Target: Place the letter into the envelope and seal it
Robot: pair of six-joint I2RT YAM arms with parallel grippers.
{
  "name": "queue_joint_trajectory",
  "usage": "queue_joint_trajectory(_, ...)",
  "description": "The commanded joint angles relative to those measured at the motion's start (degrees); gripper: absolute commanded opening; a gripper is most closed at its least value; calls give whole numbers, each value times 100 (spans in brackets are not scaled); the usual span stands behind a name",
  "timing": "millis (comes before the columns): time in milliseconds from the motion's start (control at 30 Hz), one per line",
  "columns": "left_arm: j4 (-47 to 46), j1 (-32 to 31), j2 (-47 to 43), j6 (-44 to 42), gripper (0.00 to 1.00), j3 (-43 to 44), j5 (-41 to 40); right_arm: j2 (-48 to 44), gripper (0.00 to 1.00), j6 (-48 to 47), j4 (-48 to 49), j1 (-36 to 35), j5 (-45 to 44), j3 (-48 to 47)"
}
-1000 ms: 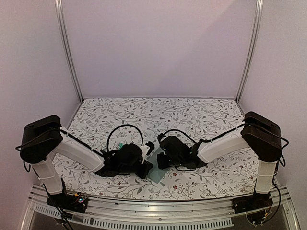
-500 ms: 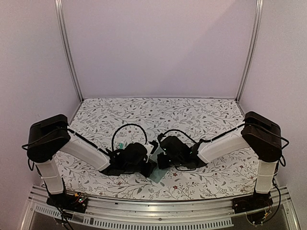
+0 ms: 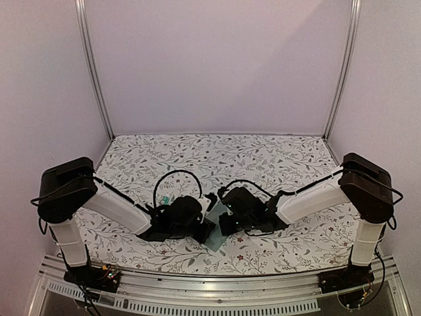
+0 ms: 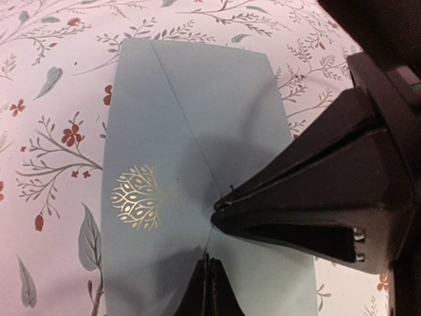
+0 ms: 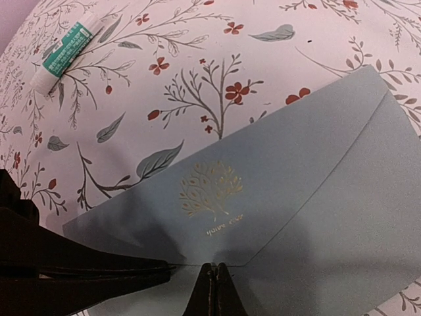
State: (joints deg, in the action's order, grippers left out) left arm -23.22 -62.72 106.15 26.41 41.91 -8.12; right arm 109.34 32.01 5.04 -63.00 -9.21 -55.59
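The teal envelope [image 4: 191, 118] lies flat on the floral table with its triangular flap folded down and a gold tree emblem on the flap. It also shows in the right wrist view [image 5: 309, 191] and as a small corner between the arms in the top view [image 3: 215, 239]. My left gripper [image 4: 209, 264] is shut, its tips resting on the envelope just below the flap's point. My right gripper [image 5: 214, 270] is shut too, its tips on the envelope at the flap's point, nearly touching the left one. The letter is hidden.
A small white-and-teal glue stick [image 5: 64, 50] lies on the table beyond the envelope, to the left in the right wrist view. Both arms crowd the near middle of the table [image 3: 263, 158]. Metal posts stand at the back corners.
My left gripper has moved slightly right over the envelope. My right arm has shifted slightly. Both grippers stay shut.
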Motion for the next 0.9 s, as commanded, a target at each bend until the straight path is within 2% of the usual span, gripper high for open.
queue_joint_trajectory(0,273,43,208,3,0,-49,105,79,0,-3,-204,-37,54,171)
queue_joint_trajectory(333,-123,41,-572,-114,0,-399,563,283,0,193,-18,-28,45,414)
queue_joint_trajectory(433,-303,42,-763,-126,0,-588,443,336,0,234,53,-29,85,453)
queue_joint_trajectory(867,-645,161,-324,-108,0,-519,171,338,0,236,93,-28,94,470)
